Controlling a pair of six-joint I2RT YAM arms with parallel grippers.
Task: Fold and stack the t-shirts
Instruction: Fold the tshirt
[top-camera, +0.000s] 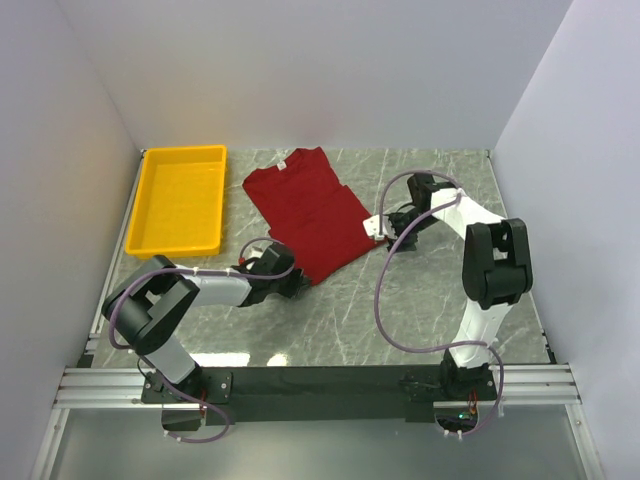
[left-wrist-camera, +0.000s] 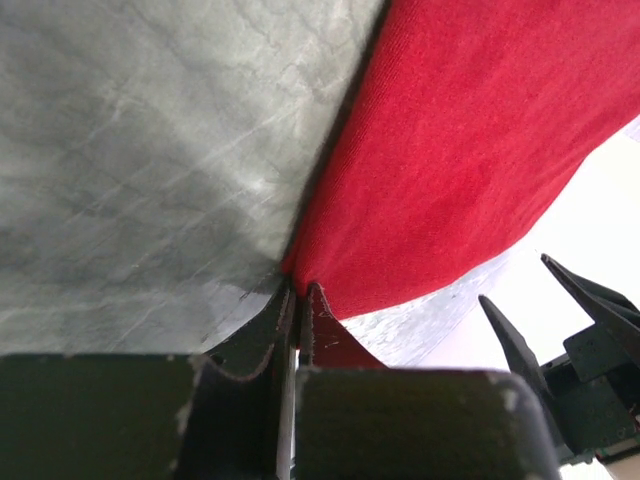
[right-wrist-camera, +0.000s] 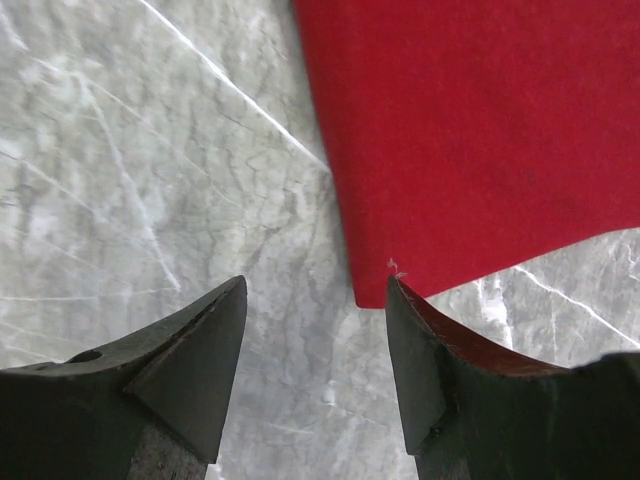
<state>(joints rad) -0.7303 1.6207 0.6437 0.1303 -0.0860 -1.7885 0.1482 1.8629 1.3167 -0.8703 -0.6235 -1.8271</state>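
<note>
Top view: t-shirt (top-camera: 305, 210) lies flat mid-frame on the grey marble table (top-camera: 400, 310). It's dark red, with the collar toward the upper edge and the hem toward the lower right. Yellow tray (top-camera: 178, 200) sits in the upper left of the frame, just beside the shirt's sleeve and not touching it.

Left gripper (left-wrist-camera: 298, 295): in the left wrist view the jaws are pinched tight together at bottom centre. Red cloth is caught between them, so you've got a grip on the shirt's edge. From there the fabric fans up and to the right across the frame, with bare table on the left. In the top view this arm reaches in from the lower left to the shirt's lower corner.

Right gripper (right-wrist-camera: 315, 288): in the right wrist view the jaws stand apart and hold nothing. The shirt fills the upper right, and its corner points down between the two fingers, close to the one on the right of the frame. Can't tell if that finger touches the cloth. In the top view this arm sits at the shirt's right edge.
</note>
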